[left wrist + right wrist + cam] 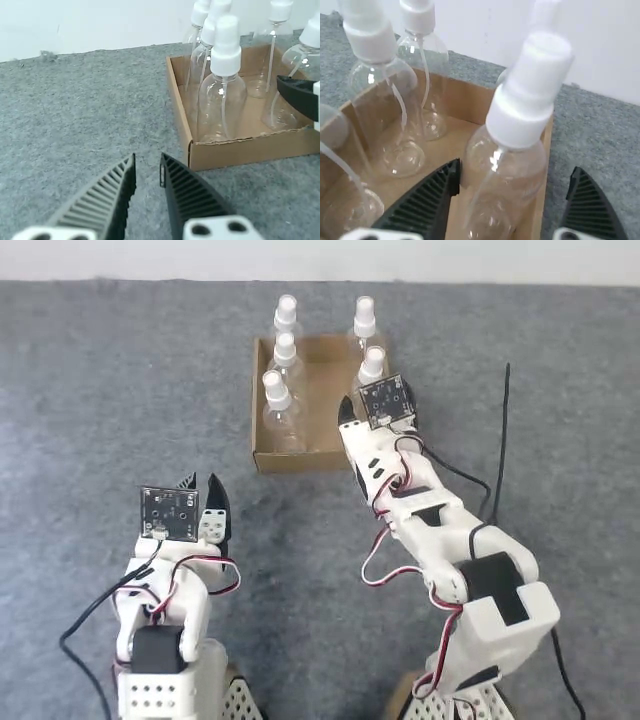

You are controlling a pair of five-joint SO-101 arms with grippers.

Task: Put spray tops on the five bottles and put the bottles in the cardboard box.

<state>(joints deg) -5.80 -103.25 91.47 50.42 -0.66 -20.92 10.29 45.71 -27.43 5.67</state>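
Right pincer (516,172) is open, its jaws on either side of a clear plastic bottle with a white spray top (515,145). This bottle stands just inside the right wall of the shallow brown cardboard box (300,462), upper centre of the high view.

Risks, as I judge them:
- The bottle is tall, light and empty. A jaw catching its shoulder or cap on the way out would tip it over the low wall or into its neighbours.
- A knock against the wall could slide the box.

Around:
- Four more capped clear bottles (275,405) stand closely grouped, left and rear of the box.
- Left pincer (148,159) is empty, jaws slightly apart, low over the grey felt bench (120,390), lower left, well apart from the box.
- A black cable (505,430) runs to the right of the box.
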